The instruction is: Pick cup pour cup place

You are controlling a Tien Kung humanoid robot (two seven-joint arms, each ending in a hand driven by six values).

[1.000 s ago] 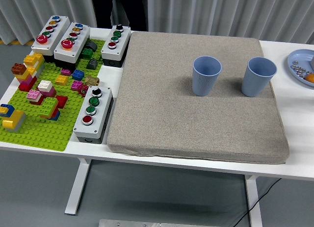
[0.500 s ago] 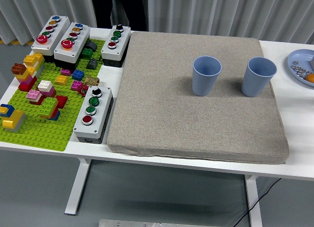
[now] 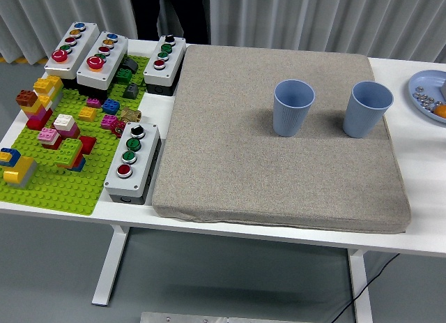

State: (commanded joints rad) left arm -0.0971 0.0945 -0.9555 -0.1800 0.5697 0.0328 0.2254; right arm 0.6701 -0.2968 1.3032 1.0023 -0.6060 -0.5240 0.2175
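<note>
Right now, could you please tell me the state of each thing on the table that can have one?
Left cup: upright, mouth open, on the mat.
Right cup: upright, apart from it.
Blue plate: holds small items.
Button boxes: unpressed by anyone.

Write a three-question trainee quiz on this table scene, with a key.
1. True or false: both blue cups stand upright on the grey mat.
2. How many button boxes sit on the table?
3. What lies right of the mat? A) a blue plate B) a kettle C) a book

Key:
1. True: left cup, right cup.
2. Four, e.g. the nearest button box.
3. A, the blue plate.
</note>
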